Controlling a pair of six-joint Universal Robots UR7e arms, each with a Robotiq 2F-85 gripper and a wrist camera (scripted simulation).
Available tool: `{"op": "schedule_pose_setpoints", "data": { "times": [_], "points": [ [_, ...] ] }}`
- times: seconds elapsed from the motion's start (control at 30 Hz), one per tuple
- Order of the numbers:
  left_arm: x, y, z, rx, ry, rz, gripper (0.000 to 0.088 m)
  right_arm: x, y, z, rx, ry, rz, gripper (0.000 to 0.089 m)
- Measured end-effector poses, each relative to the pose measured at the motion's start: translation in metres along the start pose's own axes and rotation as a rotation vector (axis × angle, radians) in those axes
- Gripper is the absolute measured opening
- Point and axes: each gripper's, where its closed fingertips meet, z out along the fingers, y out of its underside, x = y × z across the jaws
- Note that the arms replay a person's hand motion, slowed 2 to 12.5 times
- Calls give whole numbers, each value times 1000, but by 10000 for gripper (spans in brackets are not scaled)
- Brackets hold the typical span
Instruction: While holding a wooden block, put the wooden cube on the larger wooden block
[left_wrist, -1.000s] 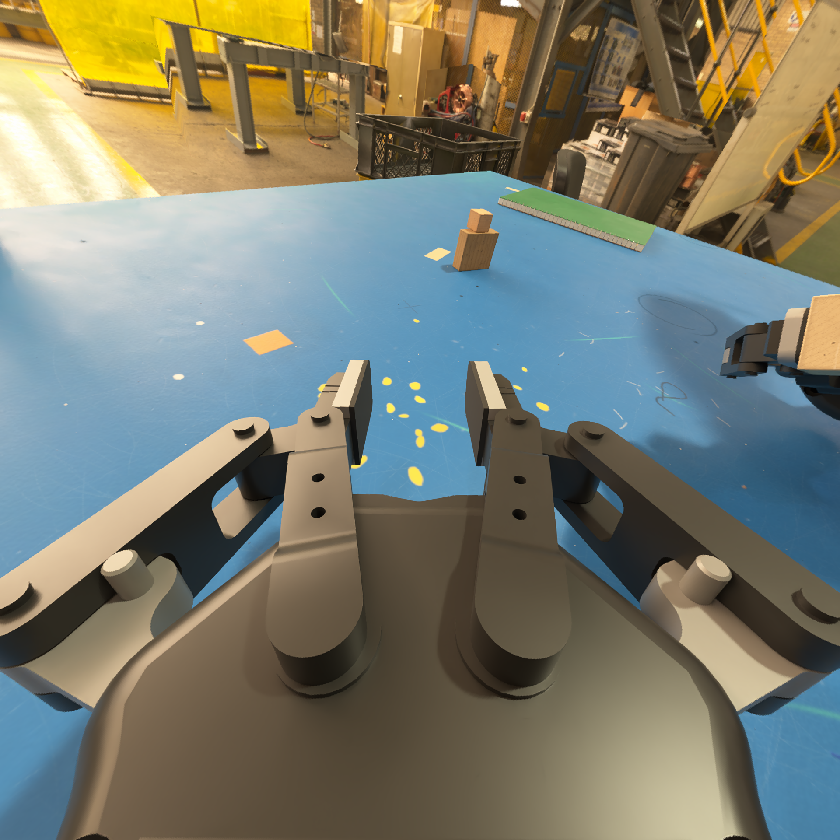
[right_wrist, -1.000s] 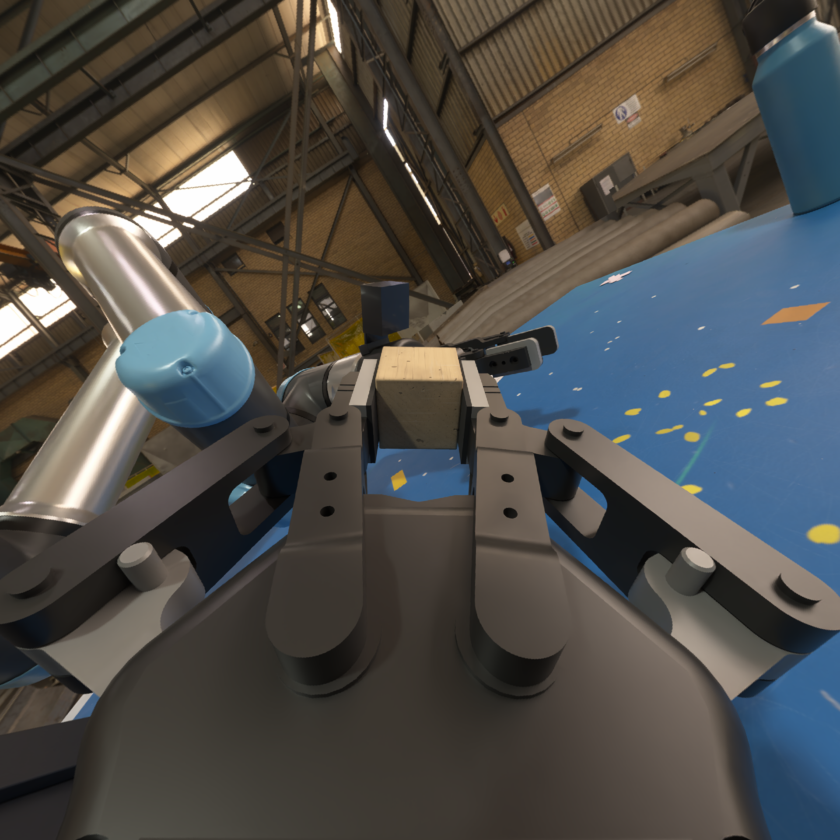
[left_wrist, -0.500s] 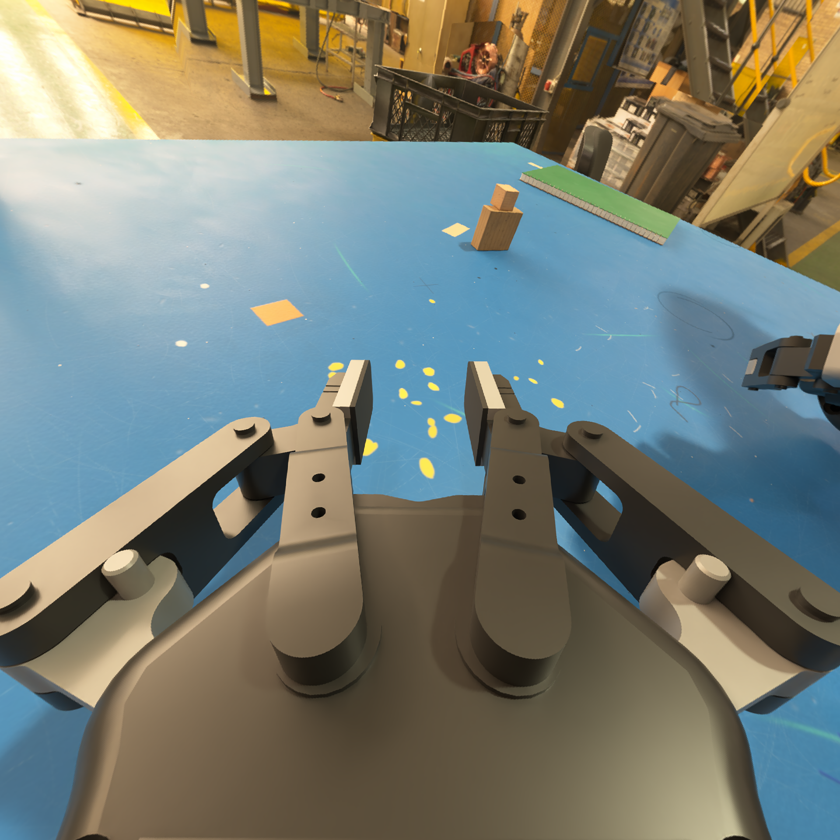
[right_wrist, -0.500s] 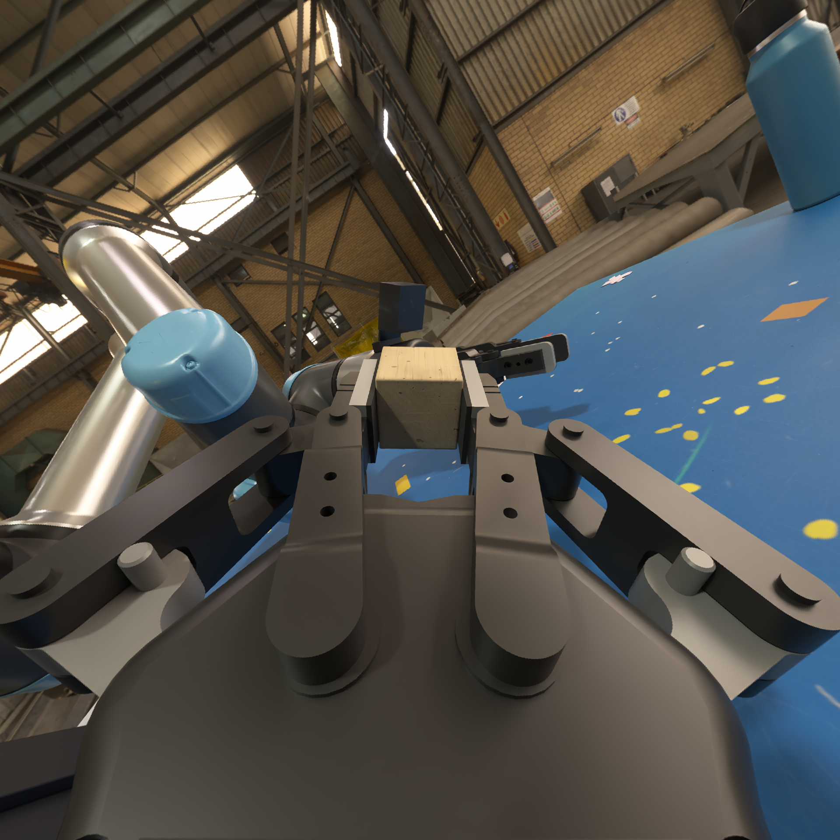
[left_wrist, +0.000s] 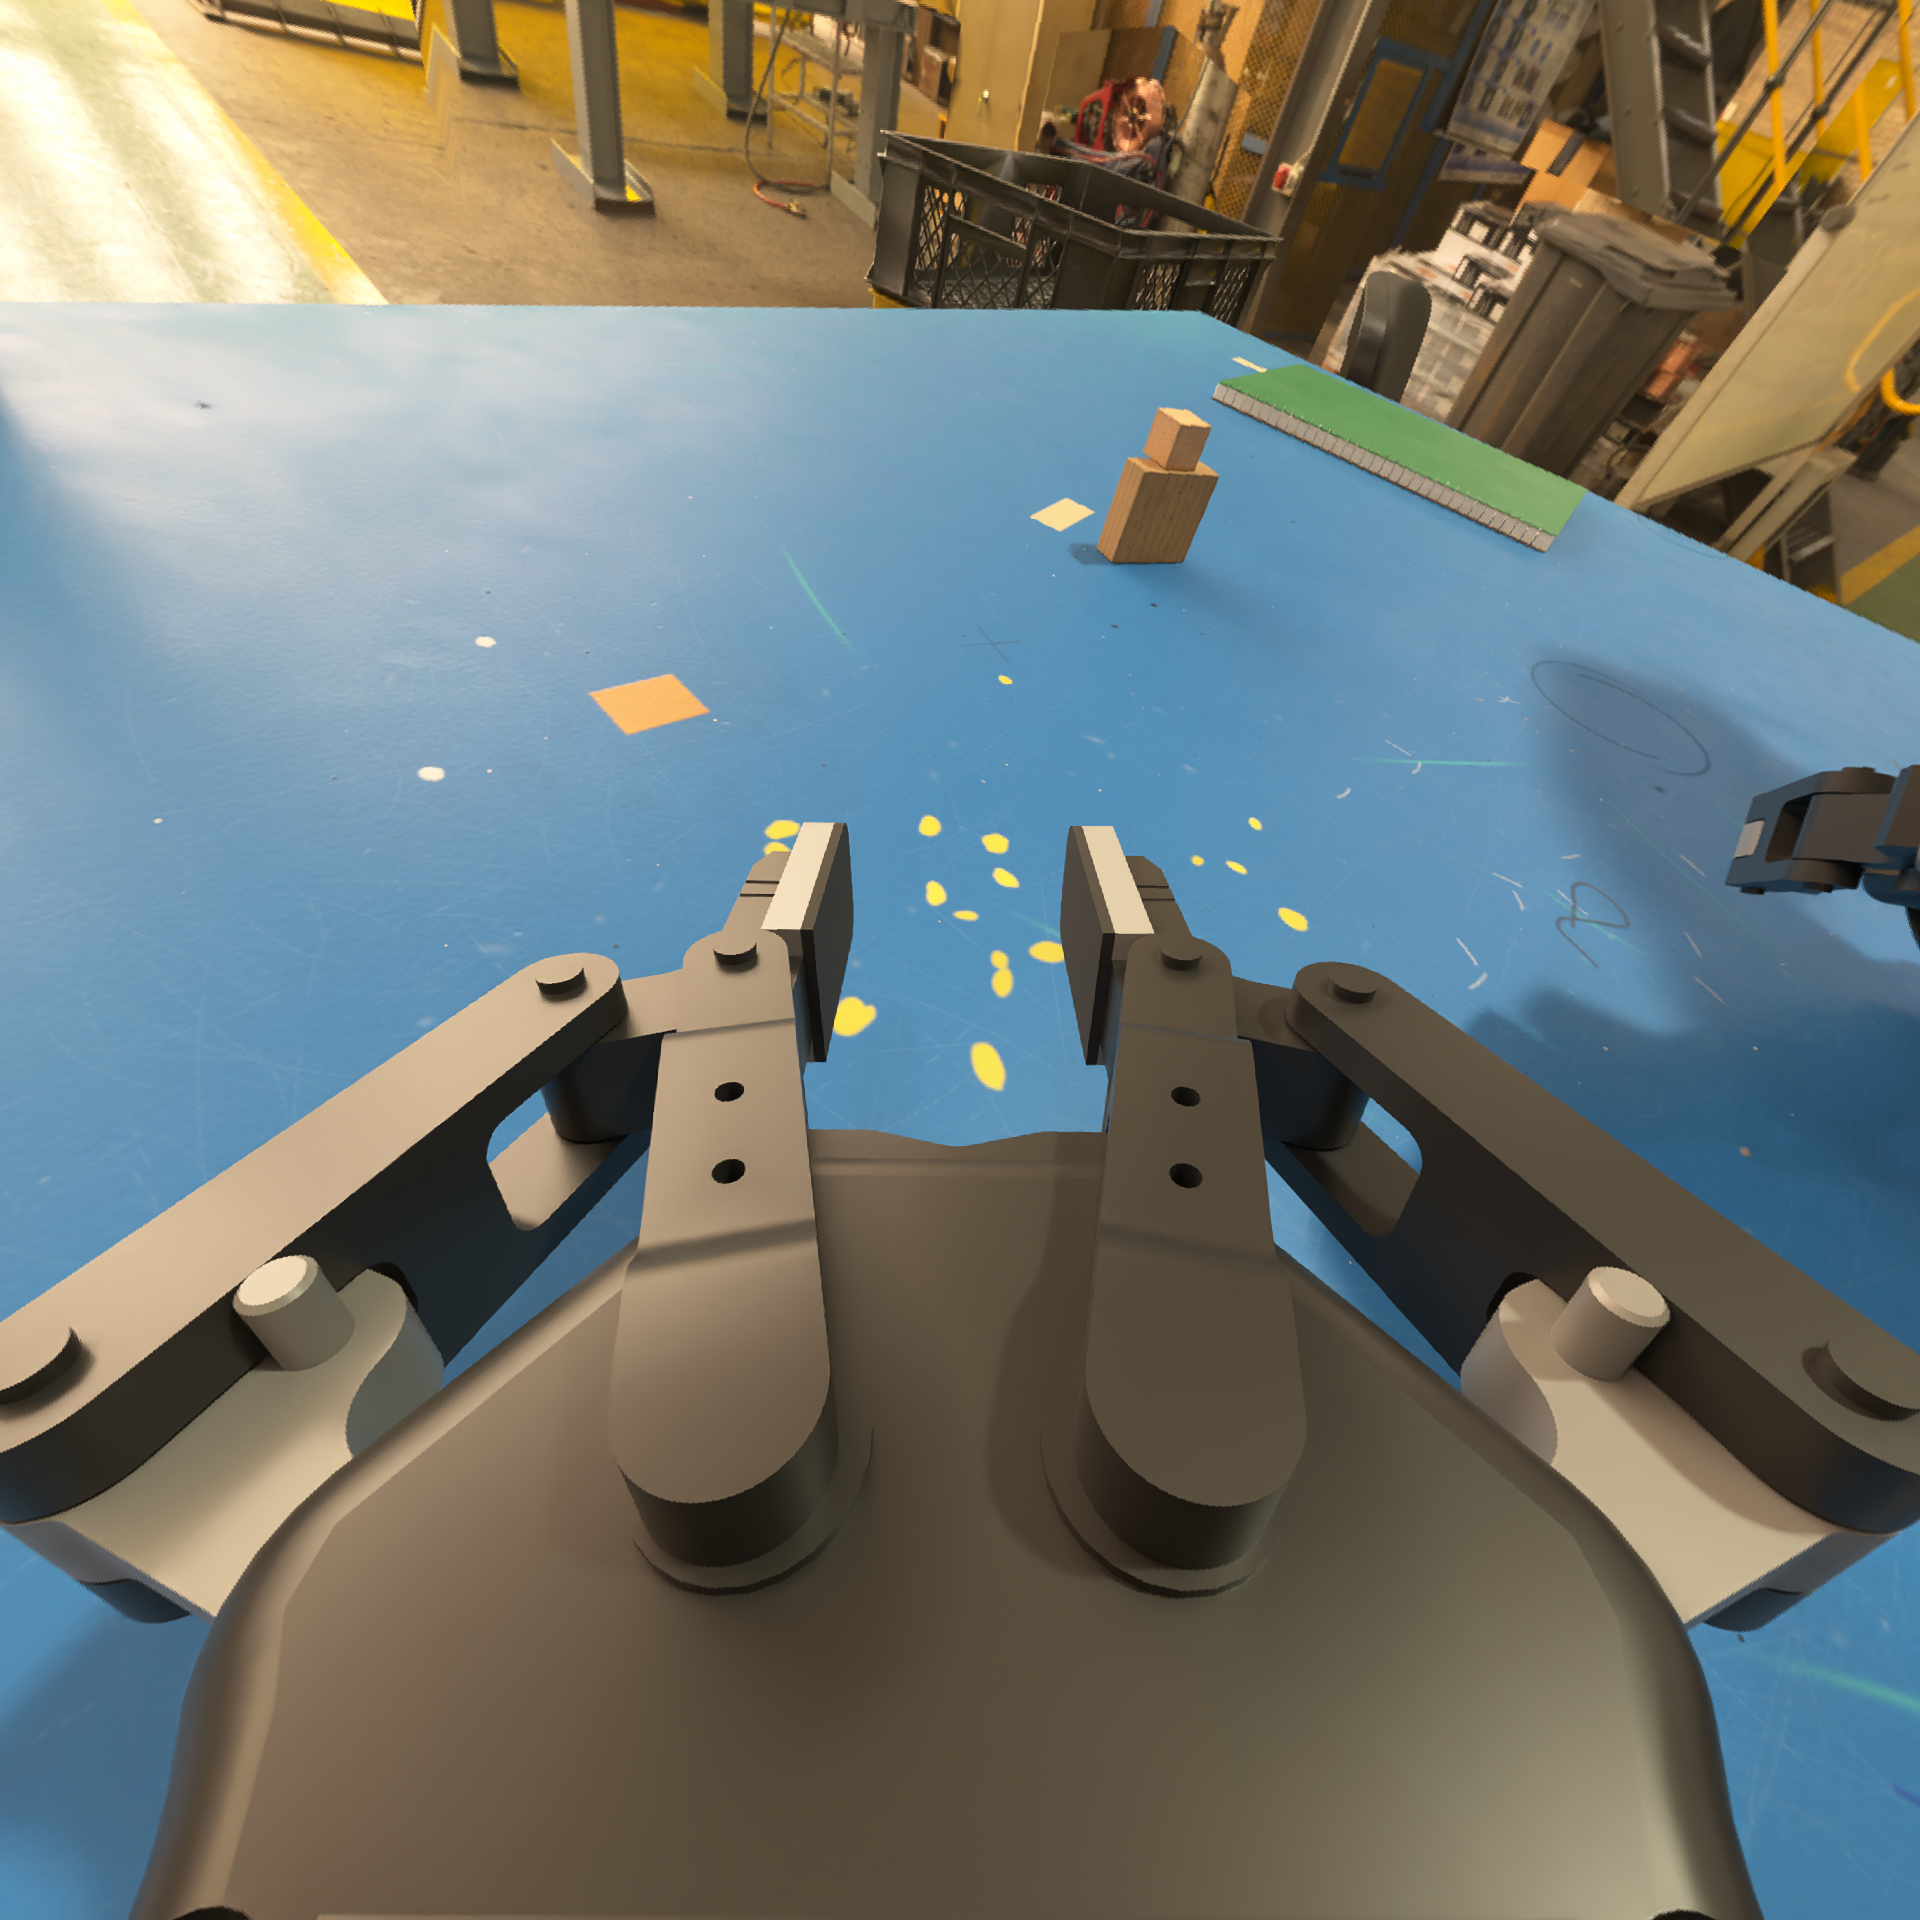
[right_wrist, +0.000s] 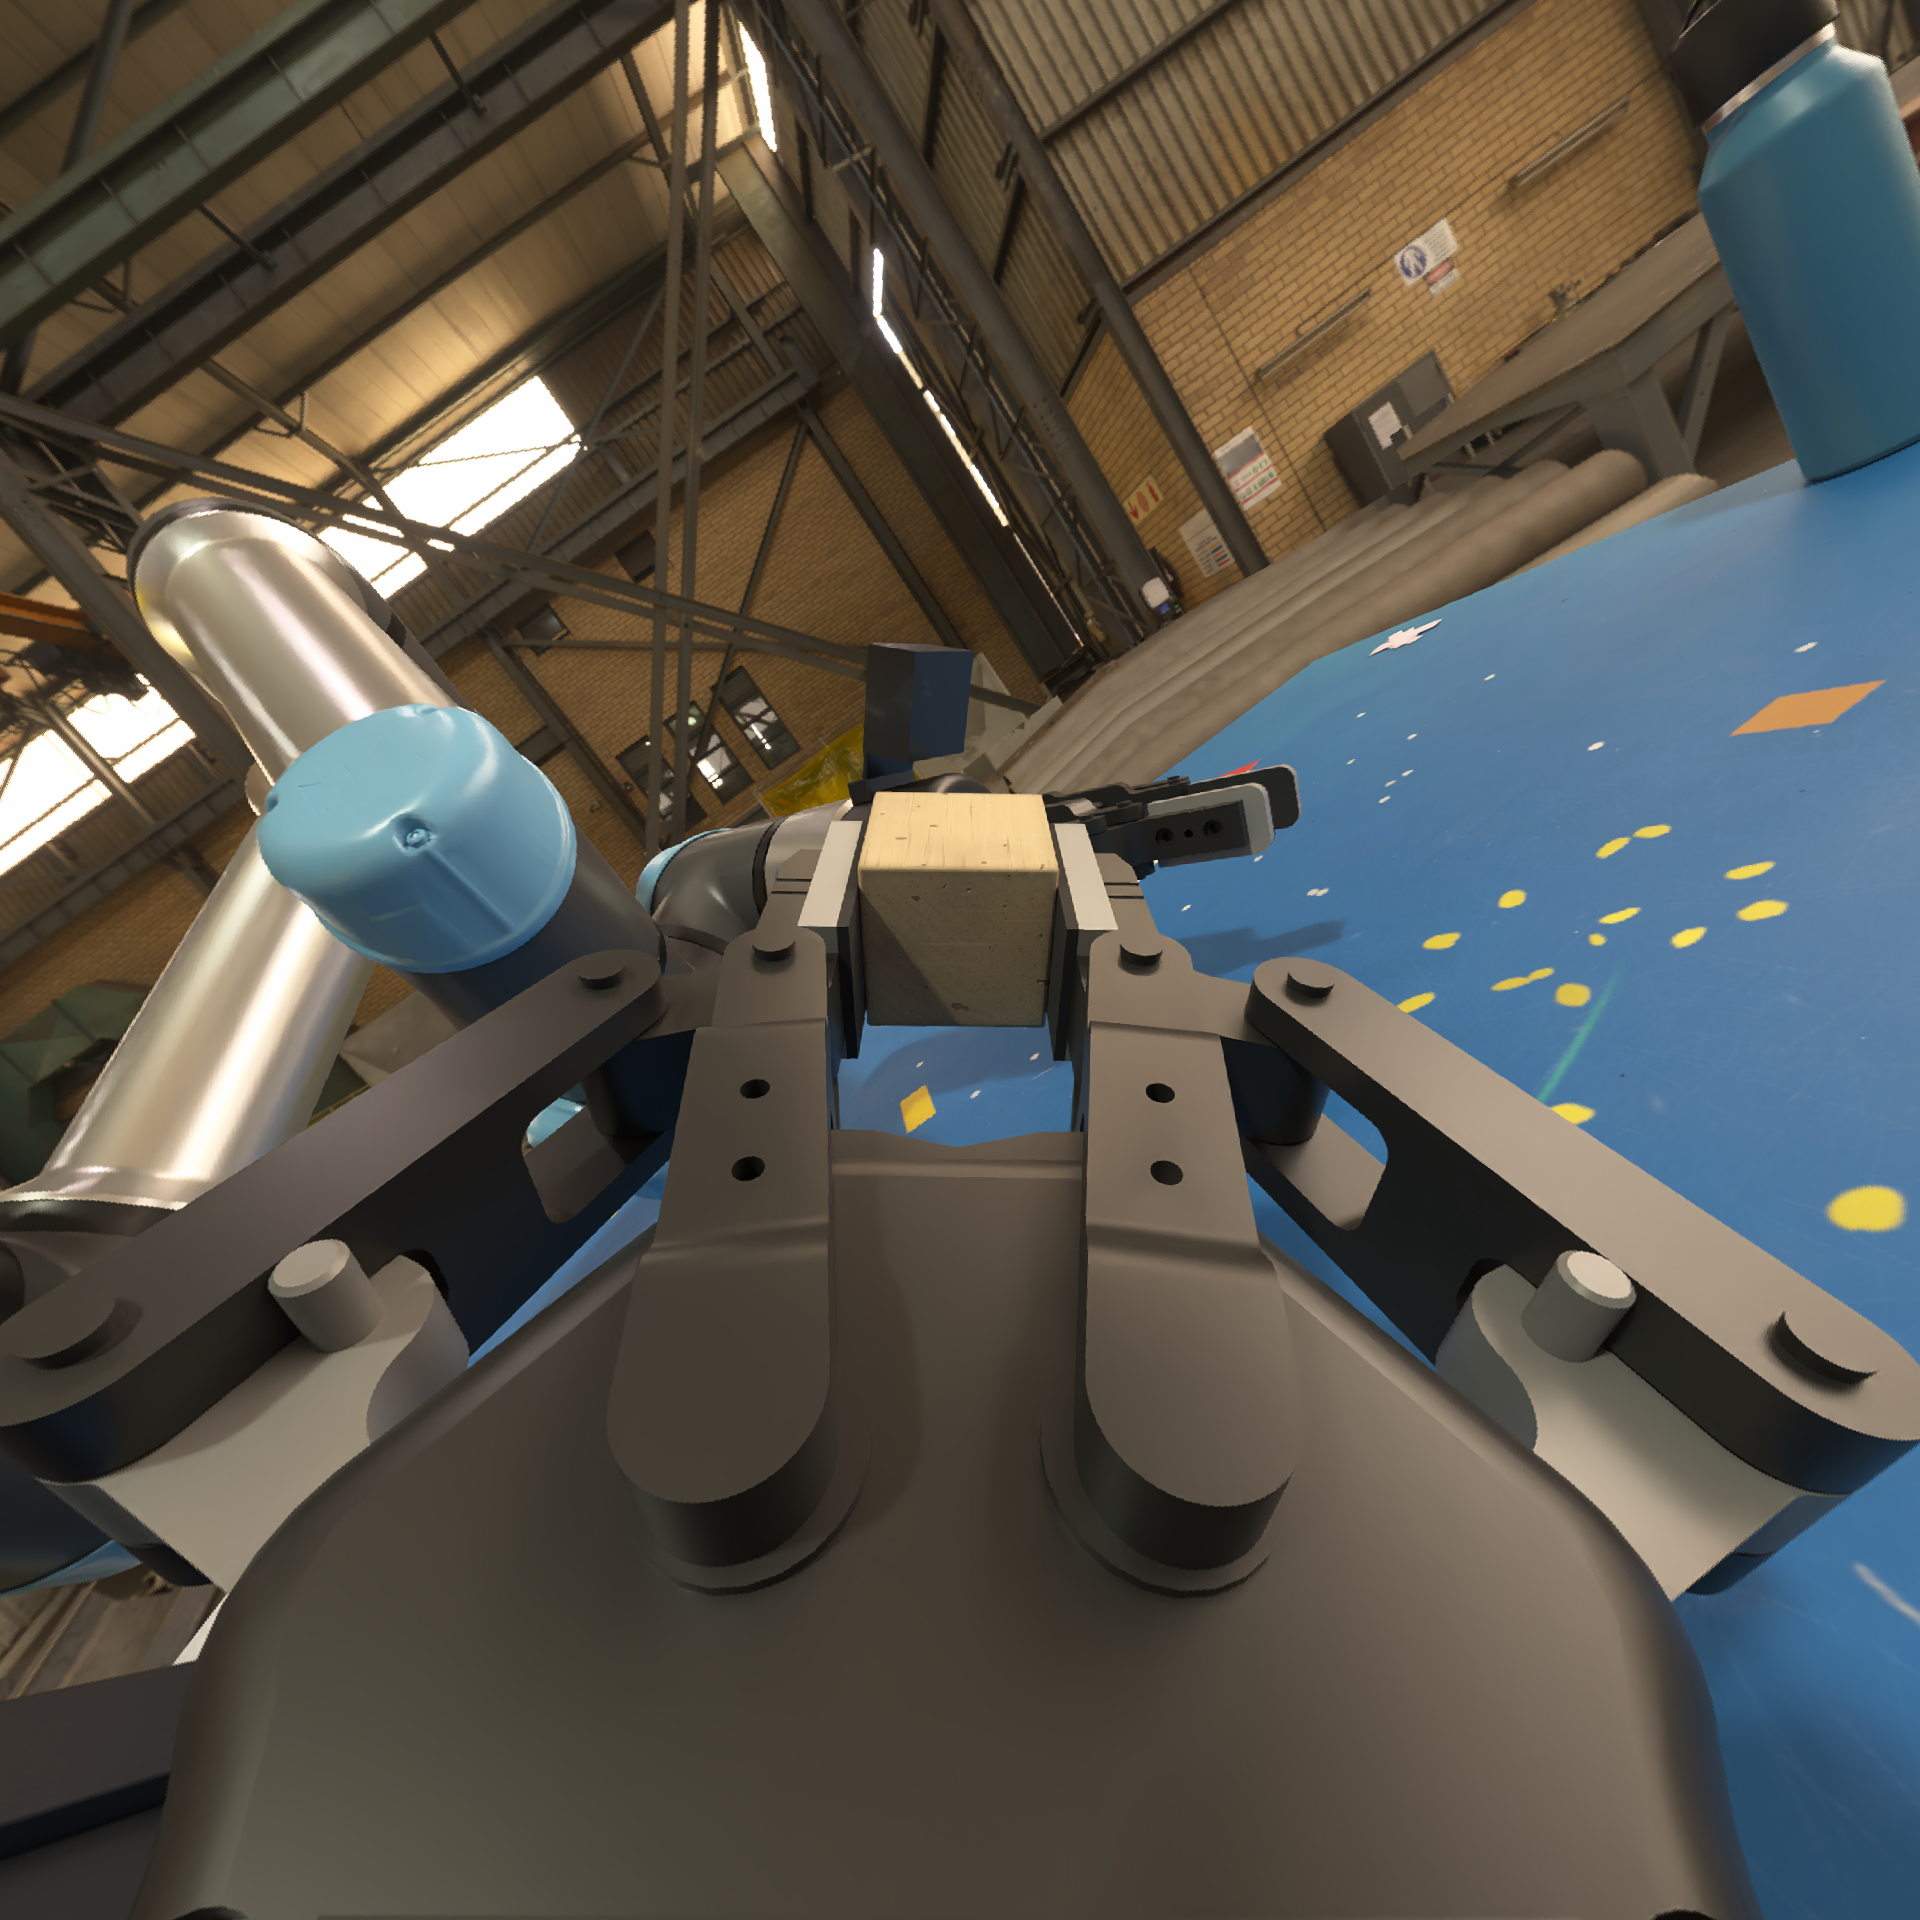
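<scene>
In the left wrist view a small wooden cube (left_wrist: 1176, 437) sits on top of the larger wooden block (left_wrist: 1155, 512), which stands far ahead on the blue table (left_wrist: 416, 520). My left gripper (left_wrist: 956, 914) is open and empty, well short of the stack, above yellow specks. My right gripper (right_wrist: 956, 894) is shut on a pale wooden block (right_wrist: 954, 904), held above the table. Part of the right gripper shows at the right edge of the left wrist view (left_wrist: 1818, 831). The left gripper shows behind the held block in the right wrist view (right_wrist: 1195, 821).
A green board (left_wrist: 1403, 452) lies at the table's far right edge. An orange patch (left_wrist: 649, 702) and a pale patch (left_wrist: 1061, 513) mark the table. A blue bottle (right_wrist: 1818, 260) stands at the far side. The right arm (right_wrist: 312, 779) rises at the left of the right wrist view. A black crate (left_wrist: 1060, 239) stands beyond the table.
The left wrist view has tilted down and shifted, so the stack sits farther right. The right gripper has slid toward the right edge of that view. Both grips are unchanged.
</scene>
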Motion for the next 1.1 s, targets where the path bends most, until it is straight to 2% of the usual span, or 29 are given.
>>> {"op": "schedule_pose_setpoints", "data": {
  "times": [0.57,1.1],
  "points": [
    [5,7,6,-60,2,50,368,1,0,0,0,2,6,280],
    [14,18,13,-141,-7,155,370,0,-2,-1,12,-9,10,280]
  ]
}}
